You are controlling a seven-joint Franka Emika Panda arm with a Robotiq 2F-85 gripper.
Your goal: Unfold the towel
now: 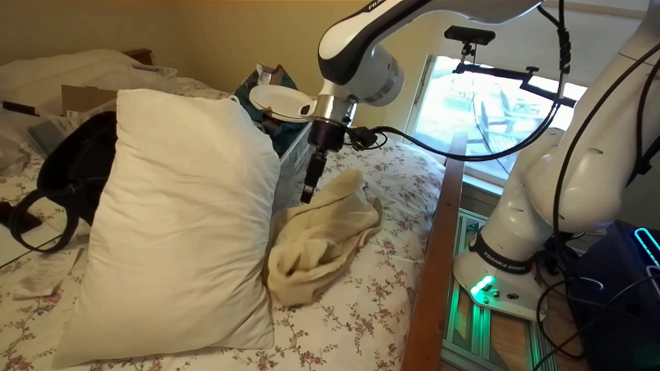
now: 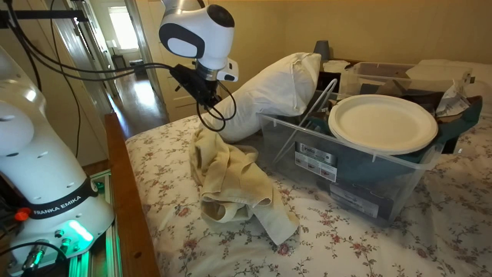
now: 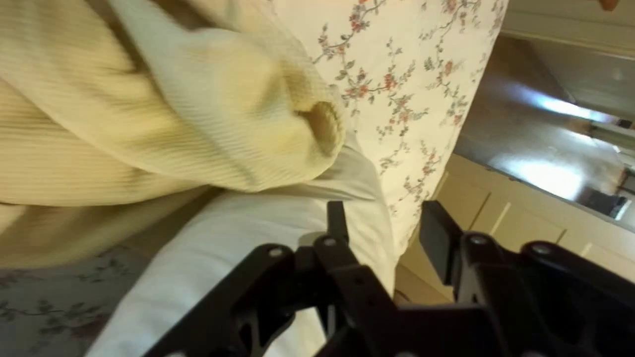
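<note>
A pale yellow towel (image 1: 330,242) lies crumpled in folds on a floral bed sheet, beside the white pillow. It shows in both exterior views (image 2: 238,177), with one flat corner spread toward the camera in an exterior view. In the wrist view the towel (image 3: 163,119) fills the upper left, with a rolled fold end near the middle. My gripper (image 1: 308,196) points down above the towel's pillow side, apart from it. In the wrist view the gripper's fingers (image 3: 384,213) are spread, with nothing between them. In an exterior view the gripper (image 2: 209,98) is partly hidden by its cable.
The white pillow (image 1: 185,221) leans right beside the towel. A clear plastic bin (image 2: 284,134) holding white plates (image 2: 384,123) stands near the towel. A wooden bed rail (image 1: 433,268) runs between the bed and the robot base. A black item (image 1: 77,165) lies behind the pillow.
</note>
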